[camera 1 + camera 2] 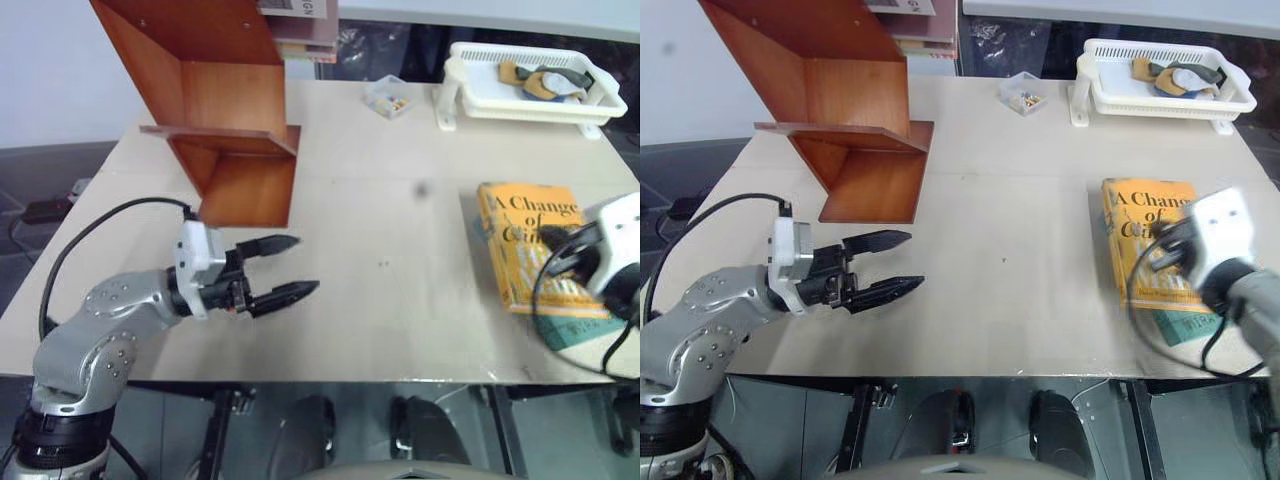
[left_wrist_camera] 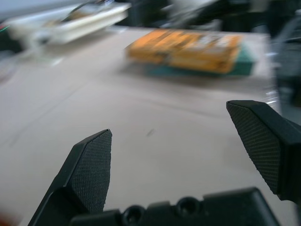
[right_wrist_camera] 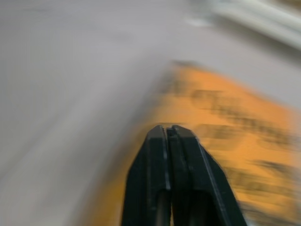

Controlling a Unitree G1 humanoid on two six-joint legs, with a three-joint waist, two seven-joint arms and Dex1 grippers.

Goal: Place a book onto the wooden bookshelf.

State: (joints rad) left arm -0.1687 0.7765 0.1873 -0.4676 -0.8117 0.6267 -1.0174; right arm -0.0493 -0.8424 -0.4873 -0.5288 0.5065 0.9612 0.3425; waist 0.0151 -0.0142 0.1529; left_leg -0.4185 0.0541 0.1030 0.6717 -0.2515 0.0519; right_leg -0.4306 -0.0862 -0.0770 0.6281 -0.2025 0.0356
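**Book flat on the table, both grippers empty**

The book [image 1: 530, 245] lies face up on the table [image 1: 400, 200] at about 3 o'clock, resting on a teal book [image 1: 575, 328] whose corner pokes out beneath it. The bookshelf [image 1: 215, 110] stands at roughly 11 o'clock, well apart from the book. The left gripper [image 1: 290, 267] hovers over the table near 8 o'clock, its fingers spread wide and pointing toward the book, grasping nothing. The right gripper [image 3: 170, 136] is clenched tight with nothing between its fingers, poised above the book's cover. A white basket [image 1: 530, 85] sits at 1 o'clock.
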